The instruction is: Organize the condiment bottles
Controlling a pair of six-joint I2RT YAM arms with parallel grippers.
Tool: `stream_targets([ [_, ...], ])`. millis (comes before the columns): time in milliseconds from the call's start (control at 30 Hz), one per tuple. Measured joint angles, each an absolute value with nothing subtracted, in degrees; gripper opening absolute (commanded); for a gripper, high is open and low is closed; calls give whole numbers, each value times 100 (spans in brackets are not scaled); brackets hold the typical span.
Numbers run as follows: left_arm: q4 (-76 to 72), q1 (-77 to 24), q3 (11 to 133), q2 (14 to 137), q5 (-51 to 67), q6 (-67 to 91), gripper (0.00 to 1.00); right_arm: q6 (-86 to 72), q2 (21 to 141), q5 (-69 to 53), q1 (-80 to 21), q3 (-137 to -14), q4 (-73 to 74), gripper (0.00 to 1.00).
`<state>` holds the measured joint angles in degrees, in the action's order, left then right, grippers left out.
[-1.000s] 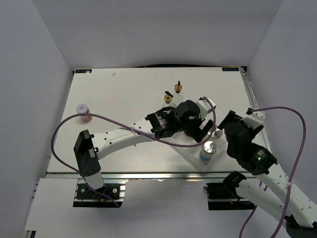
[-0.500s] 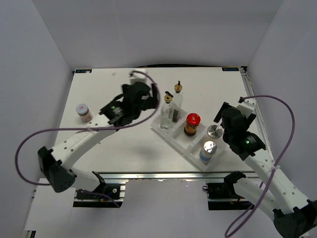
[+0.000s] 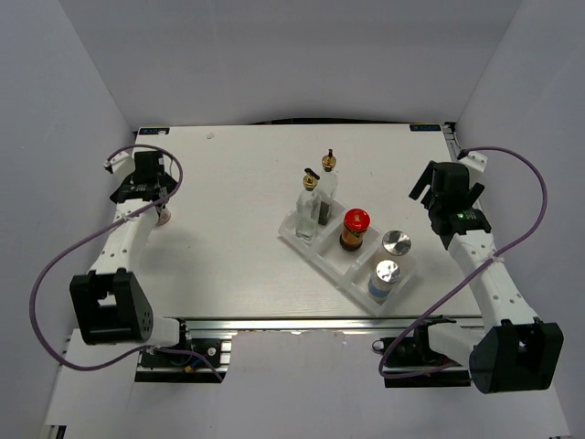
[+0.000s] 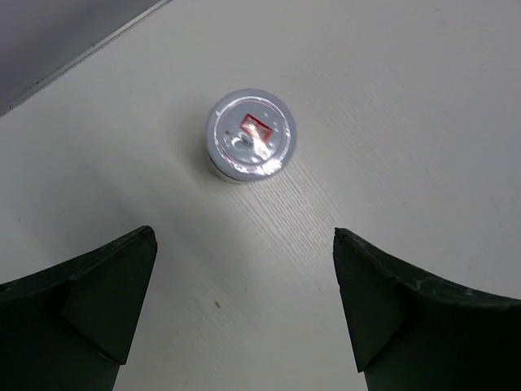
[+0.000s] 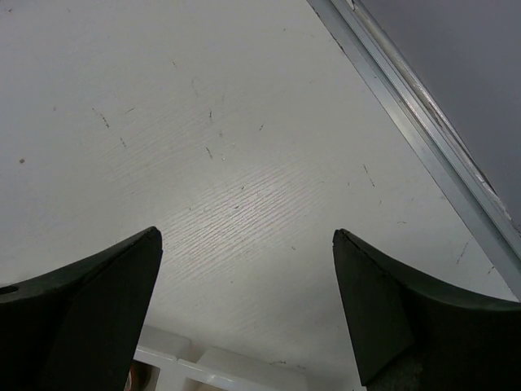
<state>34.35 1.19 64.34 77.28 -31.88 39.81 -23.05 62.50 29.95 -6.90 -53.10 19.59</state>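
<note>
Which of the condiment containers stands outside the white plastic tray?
The small pale-lidded jar, alone below the open left gripper; the other five stand in the white tray.

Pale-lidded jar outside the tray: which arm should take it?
Left. The left gripper hangs open just above the small pale-lidded jar, which is centred in its wrist view. The right gripper is open over bare table, on the far side of the tray.

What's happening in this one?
The left gripper hangs open above the small pale-lidded jar, the only container outside the white tray, near the left edge of the table. Nothing is held. The tray already holds the two glass gold-spouted bottles, the red-lidded jar, the silver-capped shaker and the blue-labelled bottle. The right gripper is open over bare table at the right.
</note>
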Motion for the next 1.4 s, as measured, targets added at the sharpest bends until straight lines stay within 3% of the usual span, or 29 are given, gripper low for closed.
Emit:
stream_targets([
  [233,2899,639,6578,8921,-2967,3918,98,-2143,6534,2801,-561,-5369,1769,89],
  [633,2484,943,7144,9913,-2934,3542,98,-1876,6788,2397,-558,-5356,1490,89],
  [733,2502,1024,7148,10014,-2928,3498,93,-1855,6790,2340,-558,-5356,1479,89],
  [800,2510,1066,7148,10042,-2897,3470,88,-1848,6799,2309,-558,-5356,1479,89],
  [900,2462,1076,7146,10042,-2711,3430,68,-1837,6816,2248,-558,-5356,1479,89],
  [933,2443,1076,7144,10042,-2659,3411,55,-1835,6823,2235,-558,-5356,1479,89],
  [1033,2338,1076,7050,9972,-2469,3354,31,-1813,6836,2220,-558,-5356,1479,89],
  [1133,2178,1090,6801,9760,-2139,3354,14,-1796,6836,2193,-558,-5356,1479,89],
  [1267,2067,961,6375,9367,-1712,3398,0,-1791,6836,2088,-558,-5356,1479,89],
  [1400,2174,408,6152,9098,-1601,3428,0,-1793,6836,1931,-558,-5356,1479,90],
])
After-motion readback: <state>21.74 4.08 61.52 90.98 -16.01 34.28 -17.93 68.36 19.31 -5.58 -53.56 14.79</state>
